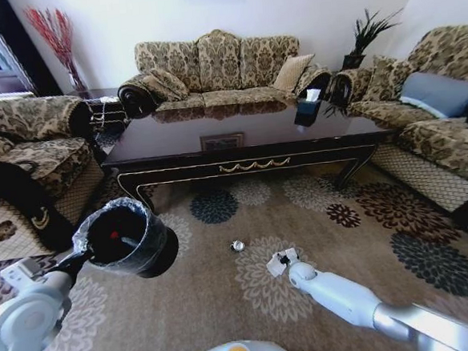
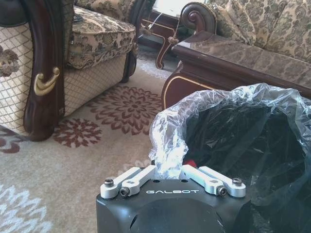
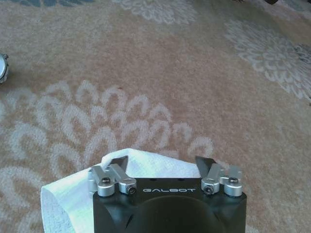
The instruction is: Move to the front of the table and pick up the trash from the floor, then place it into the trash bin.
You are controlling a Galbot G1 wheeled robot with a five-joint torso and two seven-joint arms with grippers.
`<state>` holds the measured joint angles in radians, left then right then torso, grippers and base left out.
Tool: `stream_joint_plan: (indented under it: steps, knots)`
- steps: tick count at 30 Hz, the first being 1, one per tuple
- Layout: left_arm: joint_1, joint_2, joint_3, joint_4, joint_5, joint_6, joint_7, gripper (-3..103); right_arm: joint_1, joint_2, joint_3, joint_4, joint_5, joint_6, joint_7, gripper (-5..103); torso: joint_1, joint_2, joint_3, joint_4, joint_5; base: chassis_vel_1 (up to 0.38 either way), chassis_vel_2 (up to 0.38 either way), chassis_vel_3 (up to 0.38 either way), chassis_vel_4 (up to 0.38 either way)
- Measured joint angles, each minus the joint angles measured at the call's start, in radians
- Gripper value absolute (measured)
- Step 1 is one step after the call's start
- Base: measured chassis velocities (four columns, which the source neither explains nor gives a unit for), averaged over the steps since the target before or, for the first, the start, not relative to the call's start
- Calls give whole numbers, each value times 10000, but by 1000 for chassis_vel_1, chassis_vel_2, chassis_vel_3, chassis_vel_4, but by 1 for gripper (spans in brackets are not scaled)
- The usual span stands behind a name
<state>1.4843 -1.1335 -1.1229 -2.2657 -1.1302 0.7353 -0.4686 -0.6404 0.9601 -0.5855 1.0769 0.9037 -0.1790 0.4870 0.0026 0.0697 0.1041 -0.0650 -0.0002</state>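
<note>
Glossy white rounded arm links with silvery metal sleeves; black wrist housings lettered GALBOT in white; silver screwed linkages carry dark-tipped jaws.

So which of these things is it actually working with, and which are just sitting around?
In the job: white paper under the open right gripper; silvery piece; trash bin held by the left gripper; carpet.
Just there: sofa, tissue box, plant.

Floor (image 1: 227, 304) carpet beige — round flower medallions in cream, brown, dark blue. Worktop (image 1: 239, 139) dark glossy wood, gold scroll on apron. Trash bin (image 1: 130, 239) black, translucent crinkly bag over rim, red spot inside. Crumpled paper (image 3: 73, 199) white. Small round piece (image 1: 238, 245) silvery. Sofas (image 1: 218, 64) tan-brown damask. Pincer (image 3: 165, 167) bodies black — silver finger links.
</note>
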Motion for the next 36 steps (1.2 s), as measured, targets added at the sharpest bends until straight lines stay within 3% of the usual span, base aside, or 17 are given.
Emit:
stream_joint_plan:
  steps: [8, 14, 28, 34, 36]
  knots:
    - [-61, -186, -145, -742, -363, 0, -33, 3, 177, -133, -469, 108, 372, 63, 15, 99, 0, 0, -1, -2, 4, 0, 0, 0, 0]
    - [-71, -357, -16, -820, -330, 1, -43, 3, 237, 109, -417, 177, 1474, 385, 94, 100, 0, 0, 0, 1, 3, 0, 0, 0, 0]
    - [-134, -377, 151, -671, -139, 1, -19, 3, 187, 283, -511, -218, 1186, 165, 212, 101, 0, -1, 0, -2, 2, 0, 0, 0, 0]
    - [-134, -395, 233, -626, -44, 1, -7, 3, 142, 204, -544, -270, 1056, 102, 60, 76, 1, -1, 0, -2, 2, 0, 0, 0, 0]
    - [-134, -395, 235, -624, -41, 1, -7, 3, 133, 196, -550, -297, 1032, 89, 49, 76, 0, 0, 0, -2, 2, 0, 0, 0, 0]
